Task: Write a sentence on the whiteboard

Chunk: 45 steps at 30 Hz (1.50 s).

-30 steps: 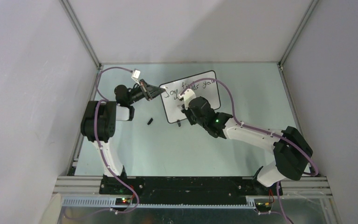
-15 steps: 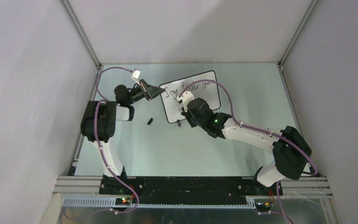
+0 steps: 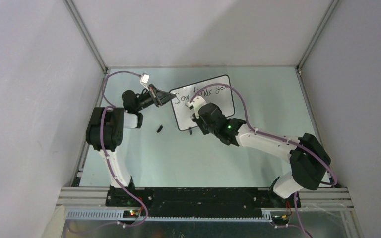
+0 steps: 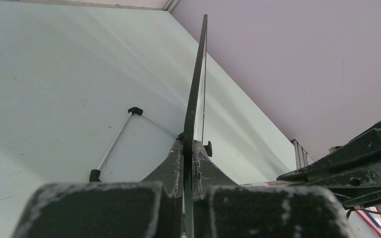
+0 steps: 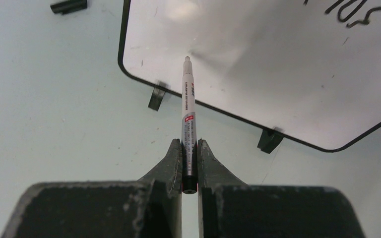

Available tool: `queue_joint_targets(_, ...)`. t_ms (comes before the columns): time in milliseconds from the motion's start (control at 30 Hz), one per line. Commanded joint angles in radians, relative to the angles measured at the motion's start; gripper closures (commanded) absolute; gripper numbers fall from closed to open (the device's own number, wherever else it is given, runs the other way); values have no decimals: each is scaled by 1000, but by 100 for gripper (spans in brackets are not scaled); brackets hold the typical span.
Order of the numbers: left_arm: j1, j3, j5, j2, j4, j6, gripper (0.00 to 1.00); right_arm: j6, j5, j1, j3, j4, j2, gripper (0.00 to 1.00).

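R tool (image 5: 189, 148) leftward; pen (image 5: 188, 111) wrist-cam only

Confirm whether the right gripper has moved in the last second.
Yes. In the top view the right gripper has shifted slightly left, toward the left edge of the whiteboard, marker still clamped.

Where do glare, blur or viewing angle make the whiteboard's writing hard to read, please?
Right wrist view: soft glare brightens the white black-framed whiteboard beyond the slim white marker pen; only scraps of the black handwritten sentence show at the top edge. Left wrist view: the board is seen edge-on, no writing visible. Top view: the words are tiny and partly covered by the right arm.
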<state>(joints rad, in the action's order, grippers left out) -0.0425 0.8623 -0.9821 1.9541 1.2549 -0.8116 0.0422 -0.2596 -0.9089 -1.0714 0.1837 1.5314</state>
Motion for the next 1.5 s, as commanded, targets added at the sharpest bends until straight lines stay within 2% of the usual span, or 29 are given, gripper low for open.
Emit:
queue_joint_targets(0,16,-5,-5,-29,30,43,100,6,-19,14,-78,-26,21,100)
queue_joint_targets(333,16,-3,-6,-27,28,43,100,12,-26,13,-108,-7,71,100)
queue_joint_targets(1467,15,-7,-6,-29,32,43,100,21,-48,0,-78,-30,22,100)
